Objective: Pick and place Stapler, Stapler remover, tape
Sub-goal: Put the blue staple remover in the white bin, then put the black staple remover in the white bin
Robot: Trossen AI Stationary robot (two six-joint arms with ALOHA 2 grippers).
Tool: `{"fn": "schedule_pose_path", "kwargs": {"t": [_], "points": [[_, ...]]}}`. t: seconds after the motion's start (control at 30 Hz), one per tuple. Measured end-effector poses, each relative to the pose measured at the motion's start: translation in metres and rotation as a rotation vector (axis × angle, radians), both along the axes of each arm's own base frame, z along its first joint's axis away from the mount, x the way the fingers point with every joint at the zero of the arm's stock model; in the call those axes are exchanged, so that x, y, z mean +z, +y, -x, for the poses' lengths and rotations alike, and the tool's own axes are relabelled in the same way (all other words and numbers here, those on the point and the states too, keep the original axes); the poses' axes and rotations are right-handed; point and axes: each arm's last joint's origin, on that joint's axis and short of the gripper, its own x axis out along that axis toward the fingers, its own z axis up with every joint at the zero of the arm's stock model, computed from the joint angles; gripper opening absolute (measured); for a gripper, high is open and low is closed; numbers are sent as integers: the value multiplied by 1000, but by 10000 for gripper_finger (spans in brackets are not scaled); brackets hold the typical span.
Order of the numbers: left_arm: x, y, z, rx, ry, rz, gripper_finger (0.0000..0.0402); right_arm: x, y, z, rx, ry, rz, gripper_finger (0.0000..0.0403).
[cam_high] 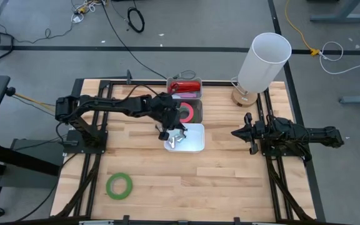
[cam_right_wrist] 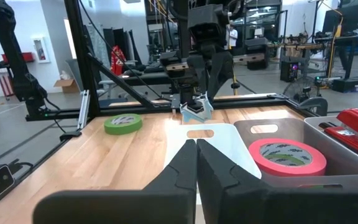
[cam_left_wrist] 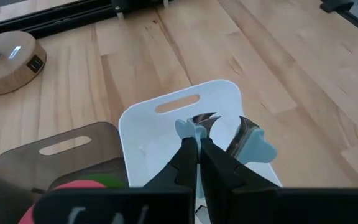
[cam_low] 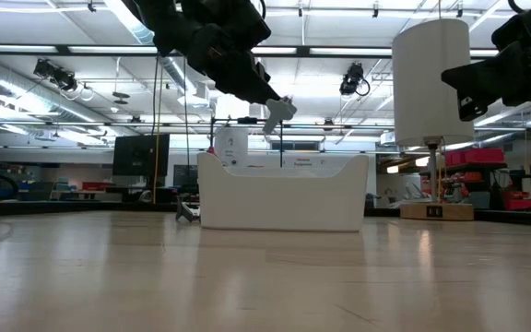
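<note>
We've got the light butcher-block wooden worktop (cam_high: pixel 230 181) with the white rectangular plastic bin (cam_high: pixel 194 140) near its middle. The left claw (cam_high: pixel 174 134) hangs over that bin, clamped on the pale blue and chrome staple remover (cam_left_wrist: pixel 253 144). Risk as we see it: release too high and it bounces out toward 9 o'clock. The right claw (cam_high: pixel 237 133) waits at 3 o'clock, fingers together.

The left arm stretches out from the left toward the table's middle, its wrist bent down, and the left gripper (cam_high: pixel 175 136) is pinched closed. The right arm sits folded at the right side, the right gripper (cam_high: pixel 237 133) closed, pointing left.
</note>
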Motion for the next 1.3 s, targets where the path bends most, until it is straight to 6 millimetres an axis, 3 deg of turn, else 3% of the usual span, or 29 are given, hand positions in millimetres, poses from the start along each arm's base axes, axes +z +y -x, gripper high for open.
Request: {"fn": "schedule_pose_path", "kwargs": {"t": [0.37,0.73,0.87,1.03,1.3], "points": [[3,0,-2,3,-37,-4,24,0,0,0,0,0,0,13],[4,0,-2,3,-35,35,159,0,0,0,0,0,0,13],[4,0,-2,2,-33,38,191,0,0,0,0,0,0,13],[10,0,4,21,-27,24,203,0,0,0,0,0,0,13],[15,6,27,145,122,-30,203,0,0,0,0,0,0,13]]}}
